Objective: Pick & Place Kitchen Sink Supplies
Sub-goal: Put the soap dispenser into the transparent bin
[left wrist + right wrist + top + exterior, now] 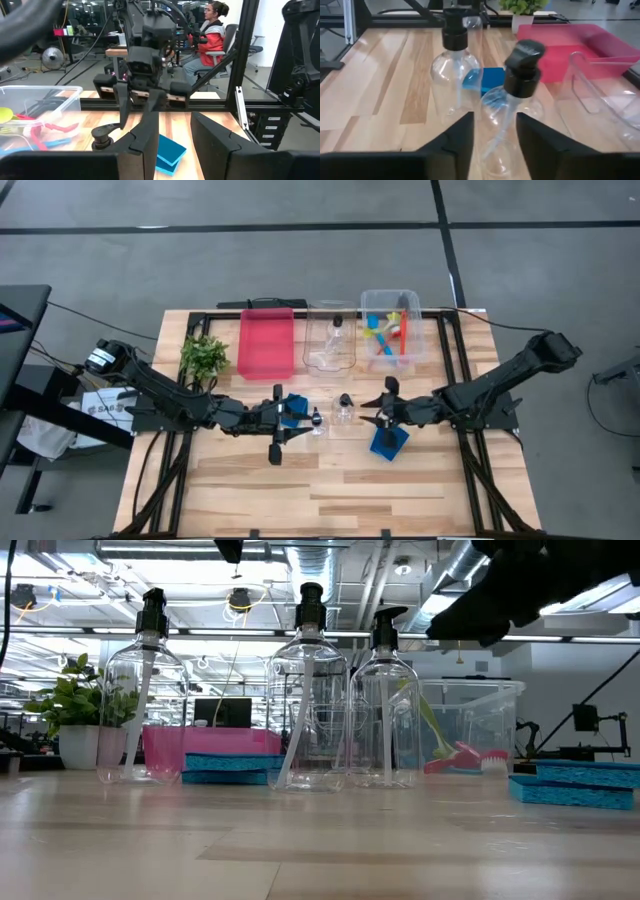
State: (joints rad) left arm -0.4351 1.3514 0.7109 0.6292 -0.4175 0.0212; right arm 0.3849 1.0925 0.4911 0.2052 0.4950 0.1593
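Wooden table (330,480), brushes (385,332) in clear bin (428,330), red tray (266,343)

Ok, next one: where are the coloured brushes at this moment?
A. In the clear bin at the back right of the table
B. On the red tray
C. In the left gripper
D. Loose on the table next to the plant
A. The high view shows the brushes lying inside the clear bin at the table's back right, while the red tray holds nothing visible.

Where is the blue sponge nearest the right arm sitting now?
In the high view, that blue sponge lies on the table right of centre, just below the right end effector, near the centre bottle.
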